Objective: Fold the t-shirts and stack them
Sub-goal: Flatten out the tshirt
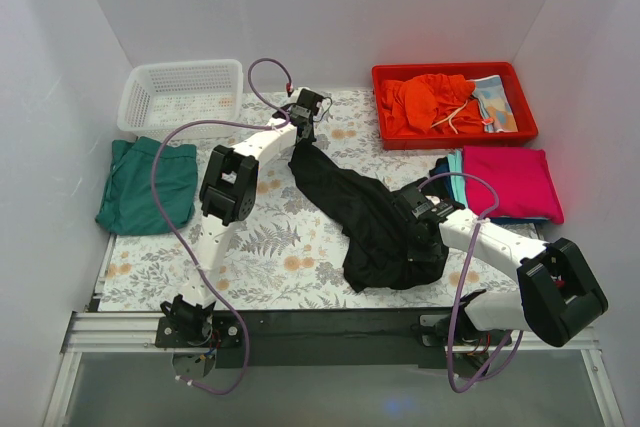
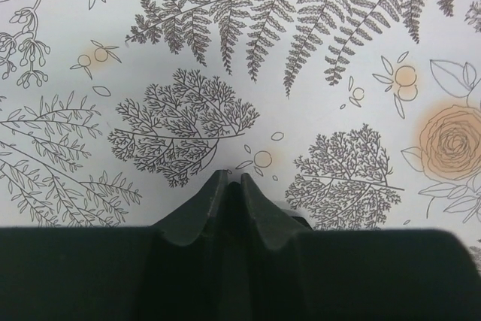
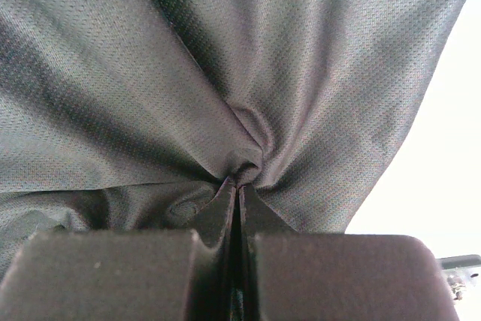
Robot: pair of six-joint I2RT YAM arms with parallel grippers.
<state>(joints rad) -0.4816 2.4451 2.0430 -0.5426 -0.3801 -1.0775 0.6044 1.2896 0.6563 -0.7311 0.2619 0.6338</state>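
Observation:
A large black t-shirt [image 1: 350,202] lies stretched diagonally across the floral table covering [image 1: 270,247]. My left gripper [image 1: 303,132] is at the shirt's far upper end, jaws closing; in the left wrist view my left gripper [image 2: 230,174] shows a thin dark strip between its tips, above the covering. My right gripper [image 1: 418,209] is shut on a pinch of the black t-shirt [image 3: 150,73] at its bunched near end, and my right gripper [image 3: 237,182] has cloth fanning out from its tips. A folded dark-green shirt [image 1: 145,185] lies at the left. A folded magenta shirt [image 1: 510,182] tops a teal one [image 1: 455,162] at the right.
A white basket [image 1: 180,97] stands at the back left. A red tray [image 1: 520,132] at the back right holds orange cloth [image 1: 430,102]. White walls close in the sides and back. A black rail [image 1: 330,332] runs along the near edge.

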